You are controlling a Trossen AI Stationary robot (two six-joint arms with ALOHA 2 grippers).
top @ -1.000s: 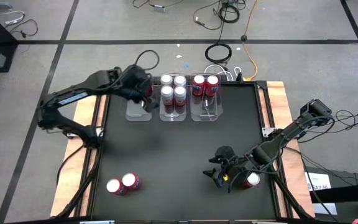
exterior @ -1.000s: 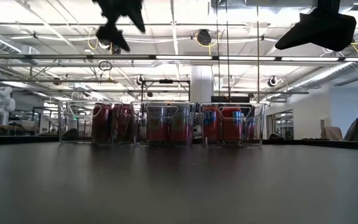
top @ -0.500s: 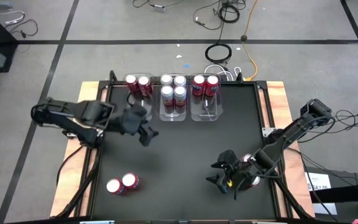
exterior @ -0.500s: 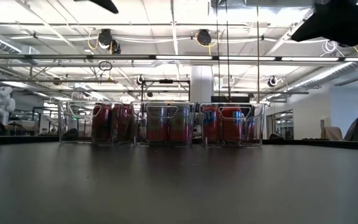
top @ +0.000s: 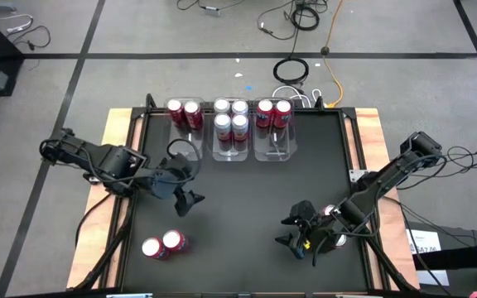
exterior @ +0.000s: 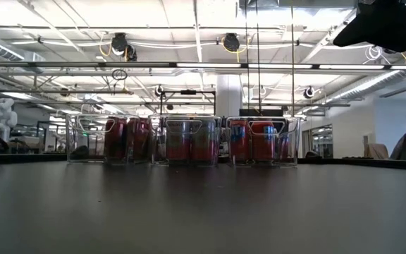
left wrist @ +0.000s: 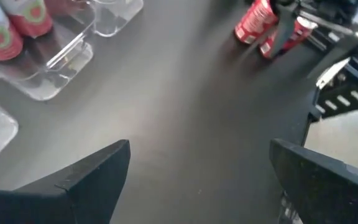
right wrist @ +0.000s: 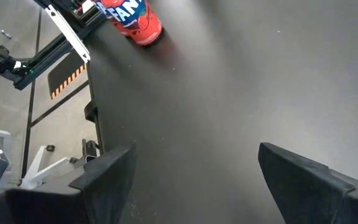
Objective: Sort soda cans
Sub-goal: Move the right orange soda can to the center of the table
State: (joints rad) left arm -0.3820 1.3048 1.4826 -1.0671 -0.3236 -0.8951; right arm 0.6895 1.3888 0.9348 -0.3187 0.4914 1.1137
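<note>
Soda cans, small red-bodied cylinders with shiny silver tops, sit loose in two places at the near side of the black table: a pair of red cans (top: pixel 163 245) at the near left, touching each other, and two red cans by the right arm (top: pixel 334 240) close to the table's right edge. The right gripper (top: pixel 297 241) hangs just beside those cans with its fingers spread and nothing between them; the left gripper (top: pixel 185 201) hovers wide open and empty over bare table, between the pair and the bins. Farther back, three clear rectangular plastic bins stand in a row: the left bin (top: pixel 180 145) holds two red cans at its far end, the middle bin (top: pixel 232 151) four silver-topped cans, the right bin (top: pixel 273 149) two red ones. My worry is the touching pair: a finger coming down on one can would likely knock its neighbour over and send it rolling. The two cans at the right stand so near the edge and the right arm's own links that a clumsy approach could push one off. Nothing lies on the open table between cans and bins.
</note>
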